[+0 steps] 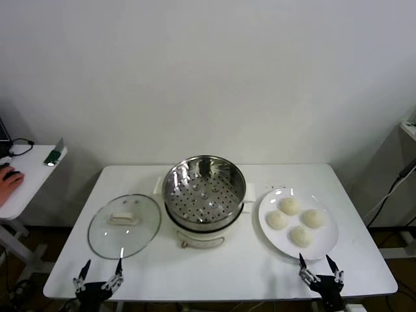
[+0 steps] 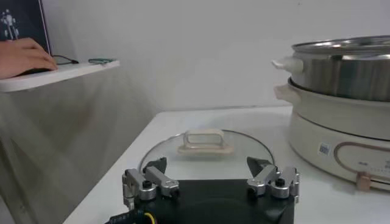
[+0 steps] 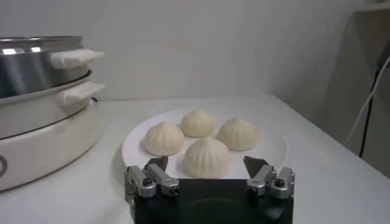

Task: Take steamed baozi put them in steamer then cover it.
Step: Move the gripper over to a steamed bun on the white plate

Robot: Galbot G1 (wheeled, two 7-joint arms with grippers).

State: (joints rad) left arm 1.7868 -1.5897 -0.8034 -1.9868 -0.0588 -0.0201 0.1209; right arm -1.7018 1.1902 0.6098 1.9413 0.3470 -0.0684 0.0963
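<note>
A white table [image 1: 214,273] holds everything. In the head view, the steamer [image 1: 204,188] sits in the middle of the table. It is a shiny metal pot with a floor full of little holes, and it stands on a cream-white base. Nothing is inside it.

At 9 o'clock from the steamer, the cover [image 1: 124,225] lies flat on the table. It is a round glass lid with a cream-white handle in its middle. It lies just beside the steamer, not on it.

At 3 o'clock from the steamer is a white plate [image 1: 325,247]. The four baozi [image 1: 296,221] sit on the plate close together. They are small, round and cream-white, with little folds on top.

The left gripper [image 1: 99,273] is at the near edge of the table, at 6 o'clock from the cover. Its jaws are spread wide and hold nothing. In the left wrist view, the gripper [image 2: 210,176] faces the cover [image 2: 207,152], with the steamer [image 2: 341,122] off to one side.

The right gripper [image 1: 320,270] is at the near edge too, at 6 o'clock from the plate. Its jaws are wide apart and empty. In the right wrist view, the gripper [image 3: 209,173] faces the baozi [image 3: 207,155] on the plate [image 3: 271,143].

Far off at 9 o'clock, a person's hand [image 1: 10,182] rests on a small side table [image 1: 29,175].
</note>
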